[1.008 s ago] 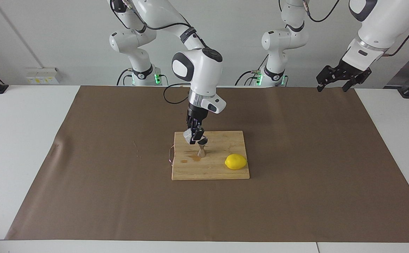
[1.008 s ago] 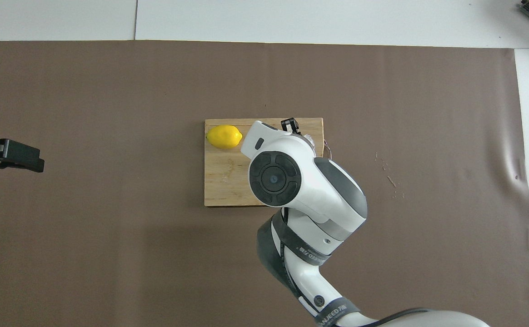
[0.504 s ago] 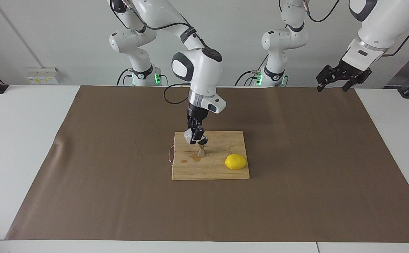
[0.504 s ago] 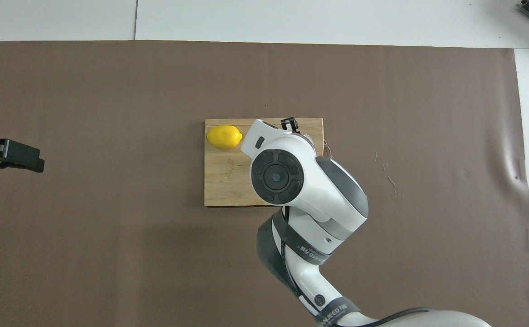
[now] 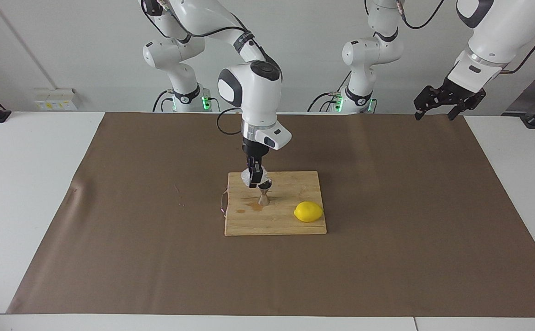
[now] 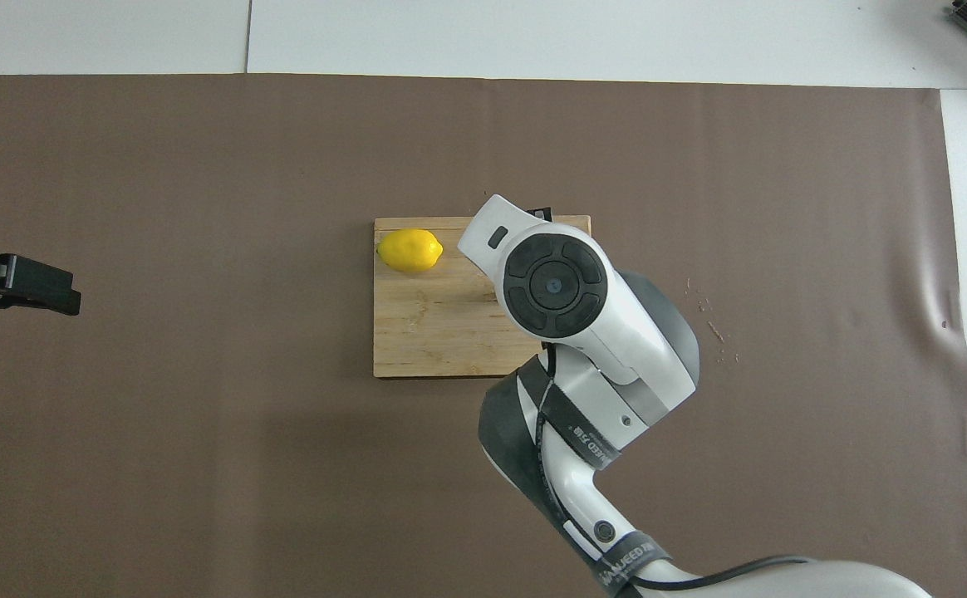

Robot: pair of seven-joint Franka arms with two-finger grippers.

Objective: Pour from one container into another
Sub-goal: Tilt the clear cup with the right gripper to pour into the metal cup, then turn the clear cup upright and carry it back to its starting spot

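The only lettering shows in the overhead view: white print on two black bands (image 6: 565,429) around the right arm (image 6: 608,332), one near its elbow and one lower down. It stands upside down and slanted, and cannot be read with certainty.

From overhead, the jigger and the glass cup are covered completely by the right arm's wrist housing, and only a sliver of the right pincer (image 6: 540,213) is seen past it. Part of the wooden board (image 6: 417,324) is masked by the same arm. The left pincer (image 6: 14,284) is cut off by the picture's edge. In the facing view, the glass cup (image 5: 246,176) is half hidden by the fingers closed on it; its contents are probably too small to be made out. The jigger (image 5: 264,195) has its rim partly overlapped.
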